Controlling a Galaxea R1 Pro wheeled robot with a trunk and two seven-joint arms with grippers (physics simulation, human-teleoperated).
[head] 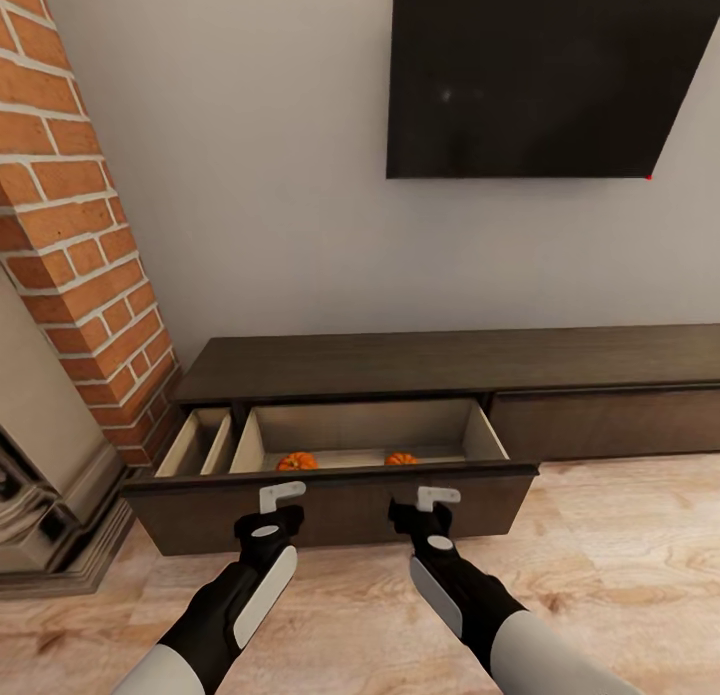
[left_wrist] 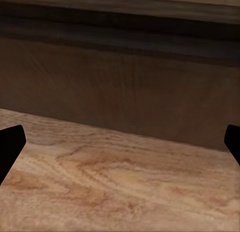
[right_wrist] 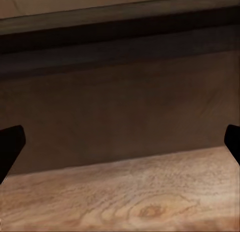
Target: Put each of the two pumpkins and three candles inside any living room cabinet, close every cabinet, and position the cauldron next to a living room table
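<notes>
You are holding both arms forward and low, side by side, forearms in black sleeves with white panels, each reaching toward the front of the pulled-out drawer (head: 335,510). Your left gripper (head: 281,495) is pointing at the left half of that dark front panel, its black fingers spread wide with nothing between them; in the left wrist view the two black fingertips (left_wrist: 10,144) are sitting at opposite edges of the frame, framing bare panel and floor. Your right gripper (head: 438,496) is mirroring it at the right half, equally wide apart and empty, with its fingertips (right_wrist: 10,144) likewise at the frame edges. The cabinet (head: 450,365) is showing as a long, low, dark brown wooden unit with a flat matte top and handleless fronts; the open drawer's inside is pale light wood with smooth walls. Two pumpkins are lying on the drawer floor near its front wall: one (head: 297,461) left of centre, the other (head: 401,459) right of centre, both small, orange and faintly ribbed, well apart. A narrower compartment (head: 197,443) is standing open beside the drawer. The floor (head: 620,565) is showing light wood grain, with a red brick column (head: 80,225) at the left and a black wall screen (head: 545,70) above.
</notes>
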